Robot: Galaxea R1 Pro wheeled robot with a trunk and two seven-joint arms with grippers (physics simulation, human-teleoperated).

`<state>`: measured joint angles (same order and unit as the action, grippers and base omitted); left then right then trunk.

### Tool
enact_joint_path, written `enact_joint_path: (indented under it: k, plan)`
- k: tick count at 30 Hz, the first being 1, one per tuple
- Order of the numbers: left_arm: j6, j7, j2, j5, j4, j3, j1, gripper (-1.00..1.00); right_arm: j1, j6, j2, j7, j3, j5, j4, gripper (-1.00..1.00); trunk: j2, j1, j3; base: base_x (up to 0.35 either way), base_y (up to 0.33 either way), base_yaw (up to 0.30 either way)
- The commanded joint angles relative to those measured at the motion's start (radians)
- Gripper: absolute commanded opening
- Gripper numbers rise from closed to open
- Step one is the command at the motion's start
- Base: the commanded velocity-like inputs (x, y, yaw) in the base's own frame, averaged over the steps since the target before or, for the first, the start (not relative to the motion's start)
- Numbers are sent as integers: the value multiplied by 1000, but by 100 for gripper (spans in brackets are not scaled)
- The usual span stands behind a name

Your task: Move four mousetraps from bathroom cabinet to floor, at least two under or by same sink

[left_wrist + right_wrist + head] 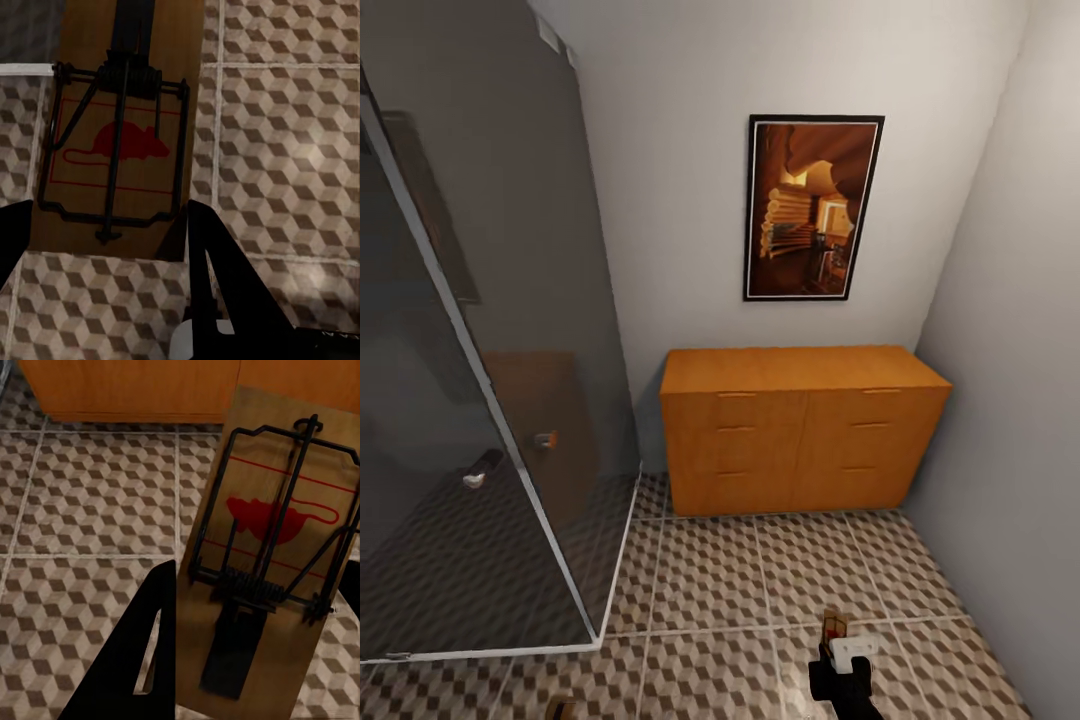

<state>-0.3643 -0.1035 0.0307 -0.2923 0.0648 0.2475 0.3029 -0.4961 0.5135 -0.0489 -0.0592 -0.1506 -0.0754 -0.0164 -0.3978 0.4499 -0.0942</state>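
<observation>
Orange-brown cabinet (800, 430); brown-beige cube-patterned floor (740, 590); tan trap (120, 127) between the black left fingers (225, 292) (red mouse print, dark wire).

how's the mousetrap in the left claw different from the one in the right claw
The mousetrap in the left claw is seen over the tiled floor near a white strip; the mousetrap in the right claw is seen over floor near the orange cabinet. In the head view the right one pokes up above the right claw; of the left one just a corner shows at the frame's bottom edge. Both are tan boards with dark wire and a red mouse print, each held between claw fingers.
</observation>
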Motion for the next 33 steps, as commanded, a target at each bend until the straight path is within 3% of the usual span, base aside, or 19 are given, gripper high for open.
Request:
enact_joint_path:
  k: [1, 33]
  plan:
    - [-2, -5, 0, -4, 0, 9, 1, -100, -1, 3, 0, 1, -9, -10, 1, -100, -2, 0, -2, -226, 0, 286]
    - [-2, -5, -2, -4, -2, 9, 1, -100, -1, 2, -3, 2, -9, -10, 1, -100, -2, 0, -2, -200, 0, 286]
